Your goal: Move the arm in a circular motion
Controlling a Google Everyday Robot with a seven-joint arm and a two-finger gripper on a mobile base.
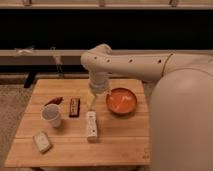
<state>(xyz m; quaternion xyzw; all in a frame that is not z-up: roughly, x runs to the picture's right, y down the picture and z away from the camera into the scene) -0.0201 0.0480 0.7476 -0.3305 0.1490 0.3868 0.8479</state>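
Arm filled your right foreground, its thick cream-white segment bulking over the right edge of the table. On the near left of the wooden top lay a pale packet, set at a slant. Further in, a white bottle lay on its side near the middle, lengthwise toward you, and a white cup stood upright to its left. Just behind the cup lay a small reddish item; you could not tell what it was. A dark bar lay between that item and the bottle's far end. An orange-red bowl sat at the right rear of the top. From the big segment the arm ran leftward over the table's far edge, bent at a rounded elbow and dropped straight down. Its yellowish gripper hung just left of the bowl, above the bottle's far end; you could not tell whether it was parted or closed. Behind it all ran a pale rail against a dark backdrop.
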